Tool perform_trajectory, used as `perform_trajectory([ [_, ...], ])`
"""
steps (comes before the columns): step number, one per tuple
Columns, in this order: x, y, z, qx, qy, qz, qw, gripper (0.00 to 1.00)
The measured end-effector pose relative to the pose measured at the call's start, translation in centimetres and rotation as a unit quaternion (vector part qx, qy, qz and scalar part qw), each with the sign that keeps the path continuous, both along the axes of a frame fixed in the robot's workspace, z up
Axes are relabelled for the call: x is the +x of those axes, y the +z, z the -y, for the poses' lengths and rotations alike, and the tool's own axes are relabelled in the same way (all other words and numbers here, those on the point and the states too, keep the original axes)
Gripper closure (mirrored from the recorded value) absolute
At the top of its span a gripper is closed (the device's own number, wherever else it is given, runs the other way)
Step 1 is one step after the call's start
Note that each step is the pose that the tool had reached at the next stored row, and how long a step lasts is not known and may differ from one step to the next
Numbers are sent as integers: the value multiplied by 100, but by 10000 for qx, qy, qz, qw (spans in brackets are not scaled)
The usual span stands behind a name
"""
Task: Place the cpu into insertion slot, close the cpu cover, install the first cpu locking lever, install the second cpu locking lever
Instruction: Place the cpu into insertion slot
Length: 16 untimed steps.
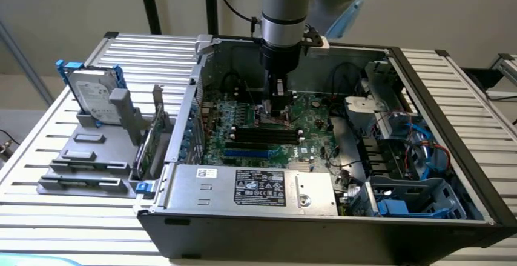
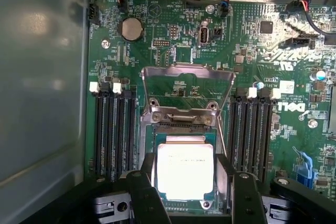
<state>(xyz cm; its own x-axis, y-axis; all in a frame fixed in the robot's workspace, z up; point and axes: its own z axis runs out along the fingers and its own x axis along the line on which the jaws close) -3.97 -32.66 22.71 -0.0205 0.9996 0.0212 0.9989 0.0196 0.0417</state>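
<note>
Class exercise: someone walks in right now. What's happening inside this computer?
A robot arm reaches into the open computer case, its gripper holding the cpu over the green motherboard. The cpu is held over the insertion slot between the fingers. The cpu cover stands flipped open beyond it, so the socket is not yet closed.

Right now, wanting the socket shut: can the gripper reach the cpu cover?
Not yet: the cpu cover stands open just beyond the cpu, nothing over it, but the gripper still holds the cpu.

Open cpu cover (image 2: 181,113) and 2 memory-slot banks (image 2: 113,129) hem the cpu (image 2: 185,169); above is free.
</note>
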Motion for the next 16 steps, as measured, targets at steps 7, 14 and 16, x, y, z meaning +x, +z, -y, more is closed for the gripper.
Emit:
perform_trajectory([
  [7,0,-66,-4,0,-28,-7,10000,45],
  [14,0,-114,-4,0,-120,-21,9999,45],
  [16,0,-126,-4,0,-147,-23,9999,45],
])
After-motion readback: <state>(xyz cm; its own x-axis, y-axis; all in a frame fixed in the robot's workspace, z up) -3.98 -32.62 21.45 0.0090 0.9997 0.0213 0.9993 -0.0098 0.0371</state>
